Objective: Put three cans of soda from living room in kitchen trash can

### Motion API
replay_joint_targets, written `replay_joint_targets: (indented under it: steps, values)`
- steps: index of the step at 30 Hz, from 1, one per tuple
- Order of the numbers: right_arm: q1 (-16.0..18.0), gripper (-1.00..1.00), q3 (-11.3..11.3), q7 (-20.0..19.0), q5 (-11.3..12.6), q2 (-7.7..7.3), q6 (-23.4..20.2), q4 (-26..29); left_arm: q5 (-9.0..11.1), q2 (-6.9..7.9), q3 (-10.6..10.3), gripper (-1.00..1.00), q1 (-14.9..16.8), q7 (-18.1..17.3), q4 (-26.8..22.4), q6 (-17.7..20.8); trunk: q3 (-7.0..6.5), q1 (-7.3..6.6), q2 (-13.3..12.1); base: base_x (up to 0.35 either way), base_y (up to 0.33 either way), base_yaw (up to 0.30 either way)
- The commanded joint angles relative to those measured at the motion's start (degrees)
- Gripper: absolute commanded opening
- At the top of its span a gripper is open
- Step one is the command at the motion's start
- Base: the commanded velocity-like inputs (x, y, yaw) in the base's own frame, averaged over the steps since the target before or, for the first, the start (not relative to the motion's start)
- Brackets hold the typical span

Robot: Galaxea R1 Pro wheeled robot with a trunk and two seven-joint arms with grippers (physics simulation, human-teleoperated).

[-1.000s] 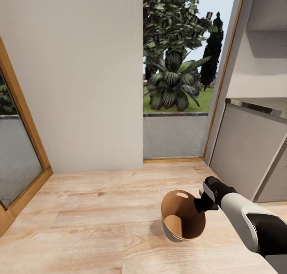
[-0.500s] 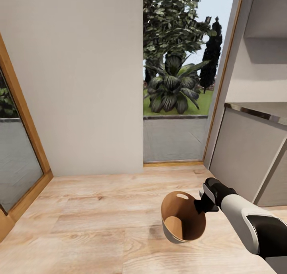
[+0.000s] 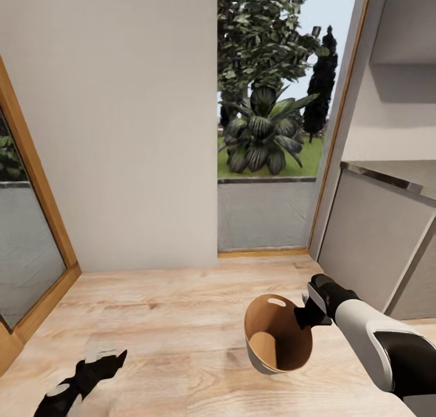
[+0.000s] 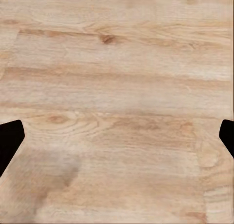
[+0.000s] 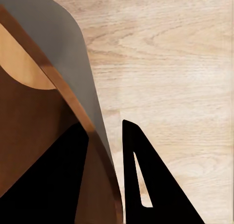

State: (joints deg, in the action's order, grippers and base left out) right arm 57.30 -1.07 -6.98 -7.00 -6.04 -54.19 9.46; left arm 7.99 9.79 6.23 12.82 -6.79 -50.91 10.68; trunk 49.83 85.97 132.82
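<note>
The right gripper (image 3: 304,315) is clamped on the rim of the trash can (image 3: 275,332), one finger (image 5: 53,180) inside against the coppery wall, the other finger (image 5: 156,185) outside on the grey skin, so the can hangs off the wood floor (image 3: 169,320), tilted, its mouth open toward the camera. In the head view it sits at about 5 o'clock, with the white right arm coming in from 4 o'clock. Its inside looks empty; I see no soda cans anywhere here. Low at 7 o'clock the left gripper (image 3: 100,363) points out over bare planks, and its wrist view shows dark fingertips (image 4: 9,138) spread wide with nothing between them, so it's released and idle. My read: the robot is carrying the bin itself, and with no cans inside, the collecting isn't done. The next move calls for a steady carry, keeping the pinch on that thin rim firm so the tilted can doesn't swing or slip, then setting it down flat where cans can be dropped in. Around it, pale wood flooring runs to a plain wall at 11 o'clock; a wood-framed glass pane shows a leafy plant (image 3: 263,135) at 1 o'clock, a second glazed frame stands at 9 o'clock, and a grey cabinet (image 3: 369,241) with countertop sits at 3 o'clock: the kitchen.
</note>
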Motion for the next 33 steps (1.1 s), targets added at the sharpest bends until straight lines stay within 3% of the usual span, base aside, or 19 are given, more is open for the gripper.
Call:
replay_joint_targets:
  steps: [1, 7, 12, 22, 33]
  values:
    - [-0.03, -1.0, -0.73, -0.05, 1.29, 0.11, 0.18, -0.01, -0.04, 0.16, 0.05, 1.0, 1.08, 0.06, 0.2, 0.77, -0.18, -0.23, -0.41, 0.0, 0.0, 0.0]
    - [-0.28, -1.0, -0.9, -0.06, 1.28, -0.12, 0.37, -0.18, -0.19, 0.37, 2.24, 1.0, 2.62, -0.1, 1.49, 2.21, -1.26, -1.55, -2.82, 0.0, 0.0, 0.0]
    - [-3.55, -1.0, -0.94, -0.07, 1.24, -0.39, 1.94, 0.46, -0.12, 0.96, 3.49, 1.0, 2.85, -0.51, 3.67, 2.53, -2.16, -2.65, -4.82, 0.0, 0.0, 0.0]
    - [-6.55, -1.0, -1.02, -0.05, 1.3, -0.32, 3.88, 0.54, -0.26, 1.04, 3.71, 1.0, 2.75, -0.88, 4.24, 2.61, -3.95, -4.84, -8.83, 0.0, 0.0, 0.0]
    - [-7.35, -1.0, -1.35, -0.09, 1.6, -0.84, 4.1, 0.56, -0.49, 0.9, 3.26, 1.0, 2.74, -0.89, 4.23, 3.47, -5.93, -7.26, -13.24, 0.0, 0.0, 0.0]
